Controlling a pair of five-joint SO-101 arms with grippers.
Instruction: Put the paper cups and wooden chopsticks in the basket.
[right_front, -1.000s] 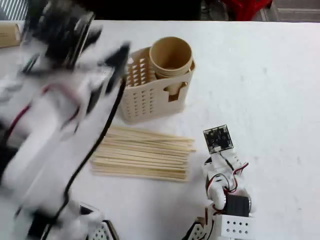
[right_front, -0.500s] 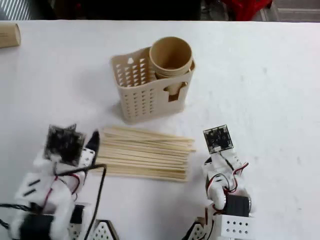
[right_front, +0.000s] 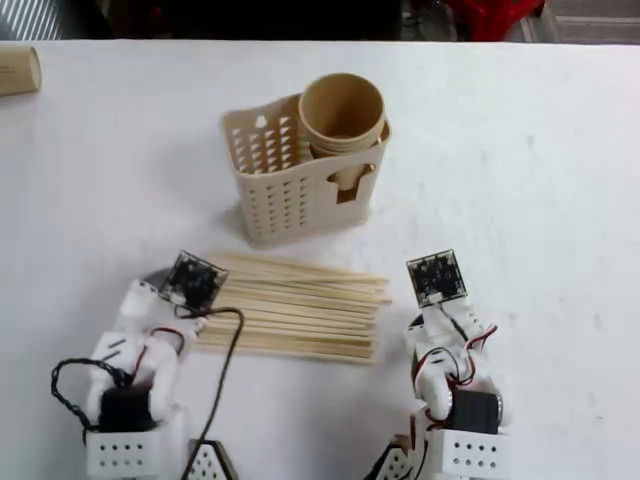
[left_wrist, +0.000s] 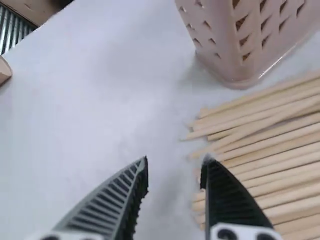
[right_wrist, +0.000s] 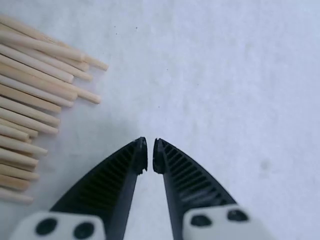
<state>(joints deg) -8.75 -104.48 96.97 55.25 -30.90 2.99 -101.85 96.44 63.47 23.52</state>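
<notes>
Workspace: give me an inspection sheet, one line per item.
Surface: white table, no spills seen.
Job's things: paper cups stacked in the basket; wooden chopsticks piled flat on the table before it, outside.
Clutter: tan cylinder lying at the far left edge.
Grippers: left gripper open, empty, at one end of the pile; right gripper shut, empty, over bare table past the other end.
Cables: black cable loops off the left arm over the pile's end; red and white wires on the right arm.
Surroundings: red object beyond the far edge.
</notes>
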